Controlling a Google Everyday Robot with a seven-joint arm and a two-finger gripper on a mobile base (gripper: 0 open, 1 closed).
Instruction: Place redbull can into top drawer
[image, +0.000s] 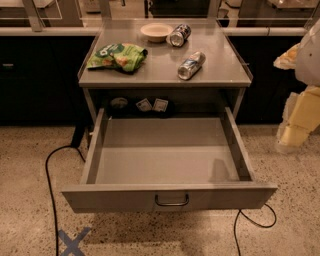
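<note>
Redbull can (191, 65) lies on its side on the desk (220, 75), right of the middle and nearer the front edge than the back, its shiny end turned toward the front. Nothing touches it. A darker can (179, 35) also lies on its side at the back edge, just beside a pale bowl (156, 32). A crumpled green bag (117, 56) sits toward the left edge, well apart from the redbull can.

Below the front edge the top drawer (115, 198) is pulled far out, its inside open from above, with the dark handle (172, 201) at the centre of its front panel. Some small pale items (152, 105) show in the shadow under the desk top, behind the drawer.

At the right border, past the desk's right edge and level with the drawer's back, stands the gripper (299, 120); whether it is apart or together I cannot tell. It holds nothing that can be seen. A black cable (50, 190) runs over the floor left of the drawer, by a blue cross (72, 242).
</note>
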